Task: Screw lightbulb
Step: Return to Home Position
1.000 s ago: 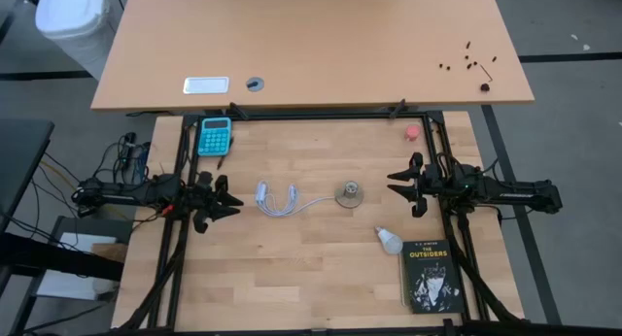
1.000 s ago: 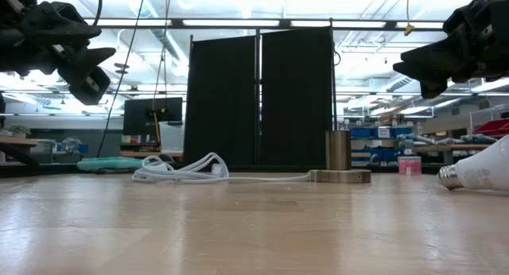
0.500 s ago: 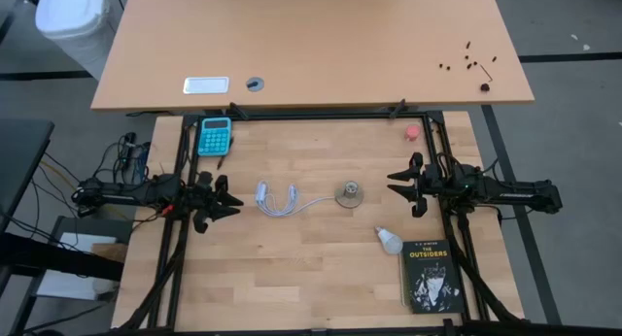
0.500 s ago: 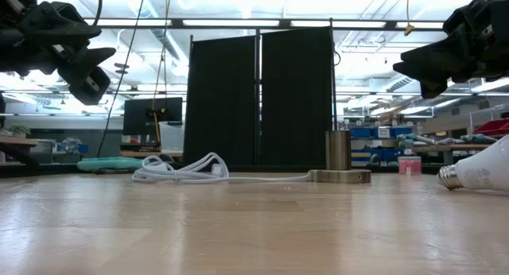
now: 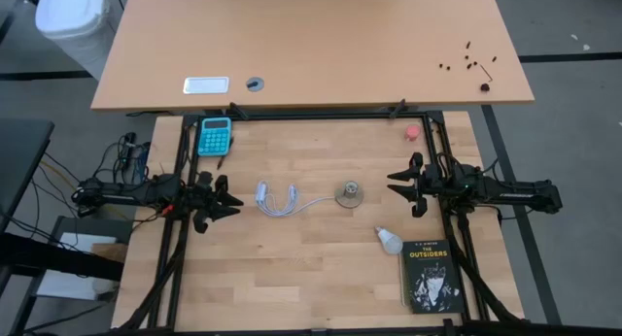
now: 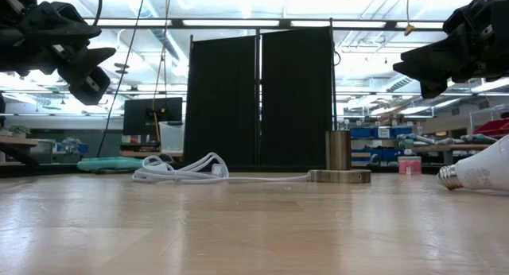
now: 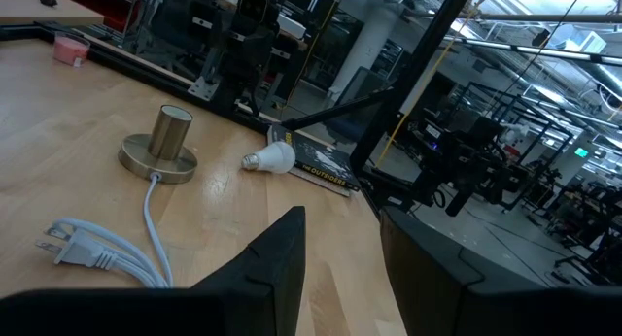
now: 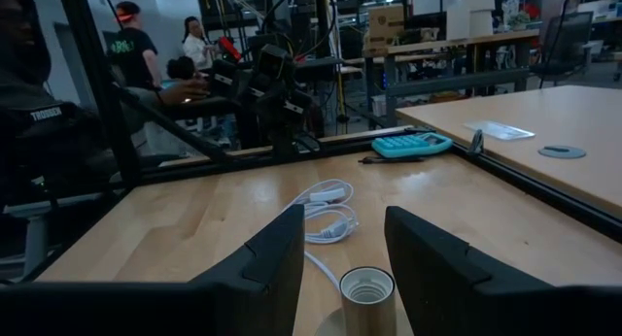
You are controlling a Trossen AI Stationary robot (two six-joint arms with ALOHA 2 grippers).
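one of each — lightbulb (image 5: 390,242), socket base (image 5: 349,193), white cord (image 5: 277,198), black book (image 5: 430,275), teal calculator (image 5: 215,135), pink round object (image 5: 413,133).

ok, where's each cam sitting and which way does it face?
High: above the table, straight down; left hand and right hand, both open.
Low: tabletop height, level across to the round brass socket; both hands in upper corners.
Left wrist: past own fingers toward the small white frosted lightbulb.
Right wrist: past own fingers toward the teal calculator.
Shared: all four show the socket.
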